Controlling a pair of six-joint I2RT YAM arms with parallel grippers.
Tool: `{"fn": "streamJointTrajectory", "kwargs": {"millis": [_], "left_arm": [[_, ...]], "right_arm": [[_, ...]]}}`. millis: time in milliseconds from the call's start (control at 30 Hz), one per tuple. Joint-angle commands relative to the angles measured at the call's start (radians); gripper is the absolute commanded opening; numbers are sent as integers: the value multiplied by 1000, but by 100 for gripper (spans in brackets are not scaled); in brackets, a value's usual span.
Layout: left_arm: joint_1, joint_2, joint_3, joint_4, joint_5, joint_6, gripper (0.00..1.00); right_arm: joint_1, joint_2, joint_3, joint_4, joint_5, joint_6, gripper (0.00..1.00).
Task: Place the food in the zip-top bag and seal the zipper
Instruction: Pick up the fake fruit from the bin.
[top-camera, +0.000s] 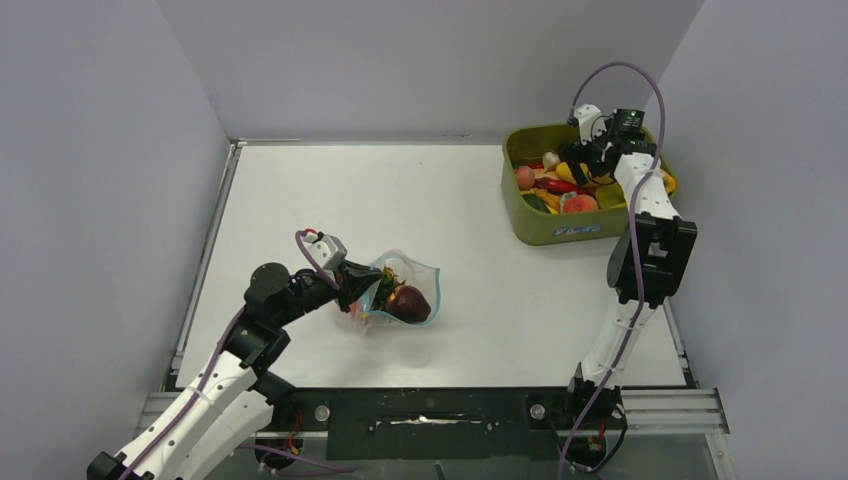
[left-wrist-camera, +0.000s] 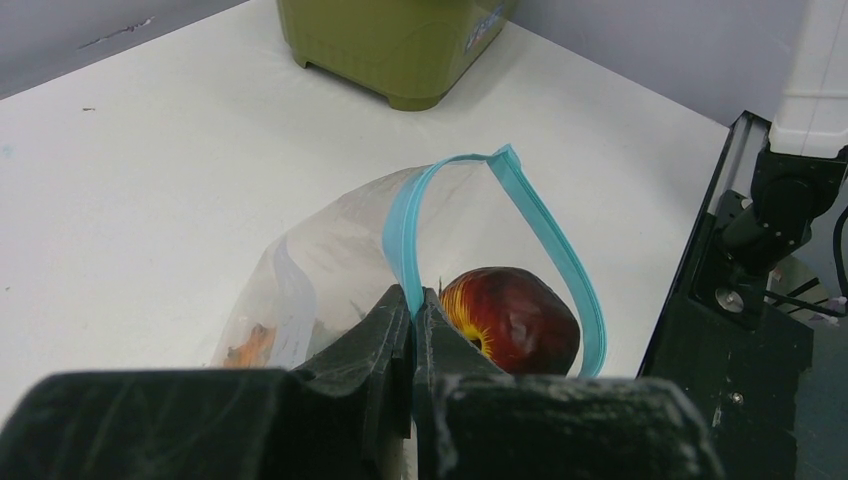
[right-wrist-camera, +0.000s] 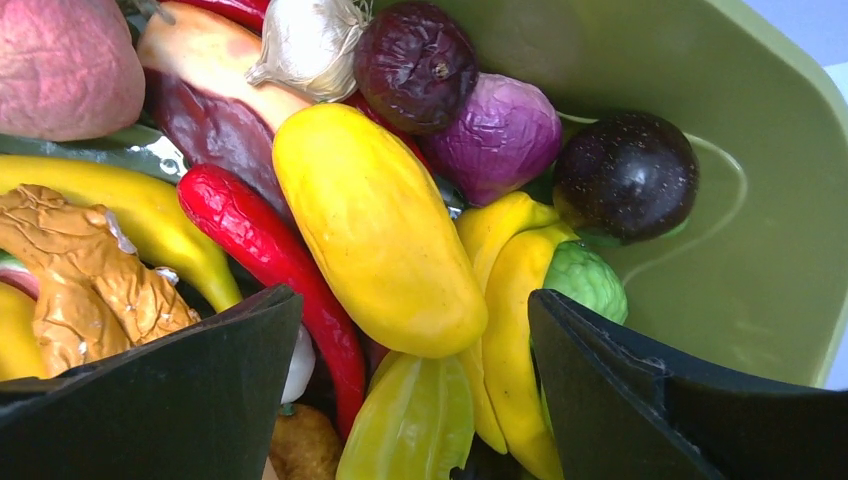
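Zip-top bag (top-camera: 398, 288) hangs over the white counter (top-camera: 470, 200), left of the middle and just ahead of the left arm, with its mouth gaping toward the right. The left hand (left-wrist-camera: 412, 300) is clenched on the bag's near rim, pinching the teal zipper (left-wrist-camera: 545, 235) where the strip runs down between its fingertips. The rest of the zipper arches up in an open loop, unsealed. Inside the bag lies a dark red round piece (left-wrist-camera: 512, 320) with yellow streaks, close to the mouth. An orange piece (left-wrist-camera: 250, 345) shows dimly through the clear plastic deeper in.

Most of the food is in the olive-green tub (top-camera: 560, 230) at the far right of the counter, well apart from the bag. The right hand (right-wrist-camera: 412, 305) hangs low inside the tub, released, its two black fingers spread wide to either side of a long yellow piece (right-wrist-camera: 380, 230). A red chili (right-wrist-camera: 255, 245) lies against that piece's left side. A green piece (right-wrist-camera: 588, 280) sits just by the right finger. A garlic bulb (right-wrist-camera: 305, 45), a dark maroon piece (right-wrist-camera: 415, 65) and a purple piece (right-wrist-camera: 500, 135) lie beyond.
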Motion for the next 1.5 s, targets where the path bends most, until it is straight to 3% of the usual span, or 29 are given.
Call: {"fn": "streamJointTrajectory", "kwargs": {"millis": [0,333,533,633,767,933,1200,1467], "left_arm": [[7,0,4,35,49,3,0],[10,5,6,32,38,6,0],[13,6,2,36,42,4,0],[16,8,3,33,44,4,0],[18,9,4,34,46,4,0],[24,0,1,39,51,3,0],[25,-3,1,40,54,0,0],[29,-10,-2,46,53,-3,0]], "right_arm": [[-7,18,86,-15,-46,-104,86],[-8,82,105,-23,-84,-123,90],[-9,125,129,-51,-98,-126,86],[-8,127,127,-62,-109,-135,79],[-9,112,107,-49,-97,-148,55],[-1,84,79,-40,-53,-179,50],[10,30,40,2,-11,-182,30],[23,-68,-34,75,14,-160,28]]}}
